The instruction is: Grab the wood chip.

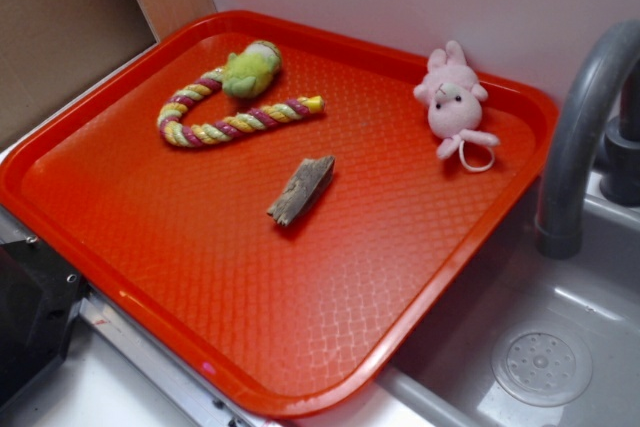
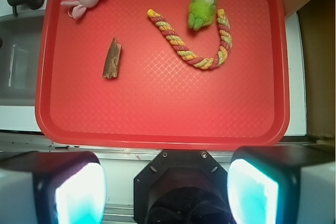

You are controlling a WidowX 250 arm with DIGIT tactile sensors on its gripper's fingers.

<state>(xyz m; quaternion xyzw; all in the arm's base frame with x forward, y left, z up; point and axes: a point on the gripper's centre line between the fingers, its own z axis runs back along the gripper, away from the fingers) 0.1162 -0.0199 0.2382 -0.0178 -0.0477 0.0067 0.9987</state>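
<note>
Gripper (image 2: 167, 190) spread apart, high above tray (image 2: 157, 124) (for overview); wood chip (image 2: 112, 59) flat, free, reachable.

Gripper (image 2: 167, 182) spread wide, empty, pointing down from high above; 2 fingers (image 2: 79, 192) at bottom edge.

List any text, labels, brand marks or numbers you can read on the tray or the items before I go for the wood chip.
None: no readable text in either view.
Red tray: only an embossed grid, no writing.
Wood chip: bare wood grain.
Rope toy, green plush, pink bunny: no tags or print visible.
Sink drain: dots only.
</note>
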